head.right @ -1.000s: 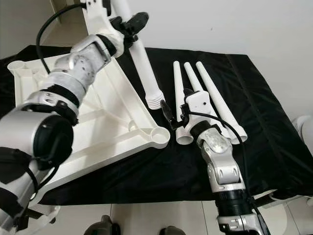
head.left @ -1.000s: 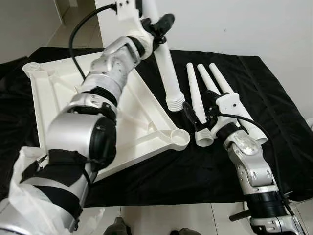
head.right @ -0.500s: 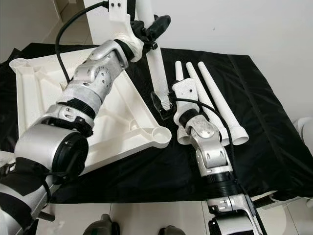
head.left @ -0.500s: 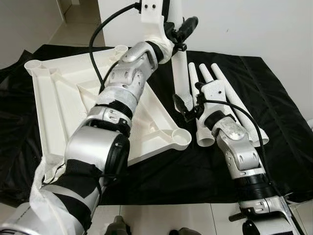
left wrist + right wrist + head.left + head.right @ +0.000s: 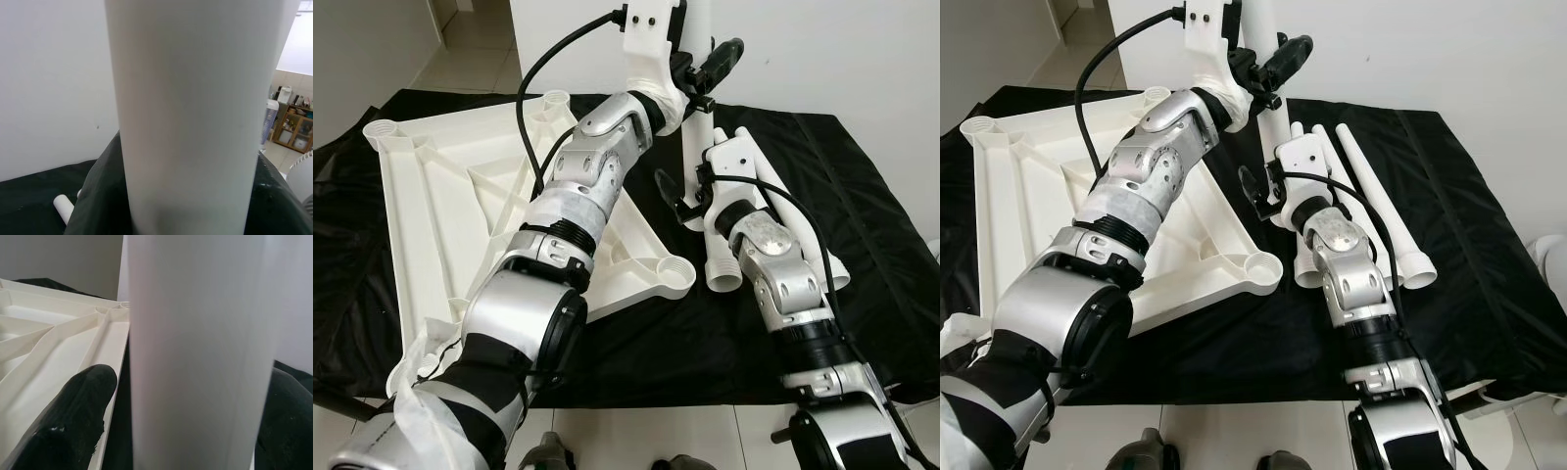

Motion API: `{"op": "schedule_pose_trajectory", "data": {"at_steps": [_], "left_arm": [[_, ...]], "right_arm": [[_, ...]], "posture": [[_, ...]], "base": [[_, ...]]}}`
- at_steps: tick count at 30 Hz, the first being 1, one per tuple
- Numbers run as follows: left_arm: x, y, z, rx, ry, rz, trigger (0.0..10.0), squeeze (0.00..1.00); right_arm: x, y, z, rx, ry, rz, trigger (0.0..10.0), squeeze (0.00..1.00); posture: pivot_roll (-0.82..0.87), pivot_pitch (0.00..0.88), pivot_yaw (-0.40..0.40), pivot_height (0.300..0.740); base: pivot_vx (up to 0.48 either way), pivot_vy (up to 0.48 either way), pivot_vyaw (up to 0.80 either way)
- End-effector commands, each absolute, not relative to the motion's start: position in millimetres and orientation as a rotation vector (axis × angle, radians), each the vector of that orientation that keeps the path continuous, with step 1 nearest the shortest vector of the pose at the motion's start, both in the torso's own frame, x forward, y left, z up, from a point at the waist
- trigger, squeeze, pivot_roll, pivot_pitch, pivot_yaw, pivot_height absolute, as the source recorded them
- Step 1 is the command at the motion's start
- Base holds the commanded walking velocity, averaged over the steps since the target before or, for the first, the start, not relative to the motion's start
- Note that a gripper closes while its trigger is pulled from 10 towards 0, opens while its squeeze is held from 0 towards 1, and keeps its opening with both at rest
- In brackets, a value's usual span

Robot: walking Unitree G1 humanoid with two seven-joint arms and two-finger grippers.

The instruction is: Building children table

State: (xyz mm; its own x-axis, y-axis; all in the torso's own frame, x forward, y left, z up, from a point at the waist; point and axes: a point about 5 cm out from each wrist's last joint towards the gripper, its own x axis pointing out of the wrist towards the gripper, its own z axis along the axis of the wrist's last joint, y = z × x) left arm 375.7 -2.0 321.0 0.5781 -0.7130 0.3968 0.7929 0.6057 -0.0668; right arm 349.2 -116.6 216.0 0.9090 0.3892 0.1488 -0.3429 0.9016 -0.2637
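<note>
Black cloth covers a table by a white wall, with the overturned white tabletop lying on it and three loose table legs beside it. Left gripper is clamped high on an upright white leg. Lower down, right gripper has its fingers spread around the same leg, with gaps on both sides.

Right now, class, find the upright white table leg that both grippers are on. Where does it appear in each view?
Left eye view: upright table leg, upper centre, beside the tabletop.
Right eye view: upper centre, left gripper high on it.
Left wrist view: central white column.
Right wrist view: central white column, right gripper's finger alongside.
Shared landmark: black cloth.
</note>
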Motion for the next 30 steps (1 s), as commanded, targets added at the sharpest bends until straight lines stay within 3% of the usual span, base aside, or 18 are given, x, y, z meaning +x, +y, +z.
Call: {"op": "schedule_pose_trajectory", "data": {"at_steps": [1, 5, 7, 8, 9, 10, 11, 27, 28, 30], "left_arm": [[370.6, -7.7, 323.5, -0.230, -0.361, -0.928, 10.0, 0.00], [368.1, -9.4, 323.7, -0.232, -0.363, -0.938, 10.0, 0.00], [365.9, -11.3, 322.8, -0.226, -0.364, -0.946, 10.0, 0.00], [365.9, -11.3, 322.8, -0.226, -0.364, -0.946, 10.0, 0.00], [364.3, -12.2, 322.9, -0.224, -0.366, -0.952, 10.0, 0.00], [364.3, -12.2, 322.9, -0.224, -0.366, -0.952, 10.0, 0.00], [363.2, -12.9, 322.9, -0.221, -0.368, -0.954, 10.0, 0.00], [354.5, -16.2, 323.9, -0.175, -0.382, -0.982, 10.0, 0.00], [354.1, -16.1, 323.7, -0.202, -0.372, -0.994, 10.0, 1.00], [353.3, -15.1, 324.2, -0.215, -0.373, -1.005, 10.0, 1.00]], "right_arm": [[351.3, -114.9, 216.8, -0.247, -0.196, 0.382, 10.0, 0.00], [352.5, -113.5, 219.6, -0.260, -0.204, 0.385, 10.0, 0.00], [353.5, -113.3, 220.7, -0.264, -0.203, 0.386, 7.1, 0.00], [353.5, -113.3, 220.7, -0.264, -0.203, 0.386, 7.1, 0.00], [354.2, -113.7, 220.8, -0.261, -0.201, 0.385, 1.5, 0.00], [354.2, -113.7, 220.8, -0.261, -0.201, 0.385, 1.5, 0.00], [355.0, -114.9, 220.3, -0.249, -0.193, 0.375, 0.0, 0.00], [356.1, -114.5, 216.5, -0.210, -0.168, 0.348, 0.0, 0.00], [356.7, -115.5, 216.7, -0.204, -0.165, 0.339, 10.0, 0.00], [356.9, -115.7, 216.6, -0.190, -0.162, 0.334, 10.0, 0.00]], "posture": [[0.04, 0.000, -0.037, 0.740], [0.04, 0.000, -0.038, 0.740], [0.04, 0.000, -0.038, 0.740], [0.04, 0.000, -0.038, 0.740], [0.05, 0.000, -0.037, 0.740], [0.05, 0.000, -0.037, 0.740], [0.05, 0.000, -0.038, 0.740], [0.05, 0.000, -0.034, 0.740], [0.05, 0.000, -0.034, 0.740], [0.05, 0.000, -0.034, 0.740]], "base": [[0.000, 0.000, 0.00], [0.000, 0.000, 0.00], [0.000, 0.000, 0.00], [0.000, 0.000, 0.00], [0.000, 0.000, 0.00], [0.000, 0.000, 0.00], [0.000, 0.000, 0.00], [0.000, 0.000, 0.00], [0.000, 0.000, 0.00], [0.000, 0.000, 0.00]]}}
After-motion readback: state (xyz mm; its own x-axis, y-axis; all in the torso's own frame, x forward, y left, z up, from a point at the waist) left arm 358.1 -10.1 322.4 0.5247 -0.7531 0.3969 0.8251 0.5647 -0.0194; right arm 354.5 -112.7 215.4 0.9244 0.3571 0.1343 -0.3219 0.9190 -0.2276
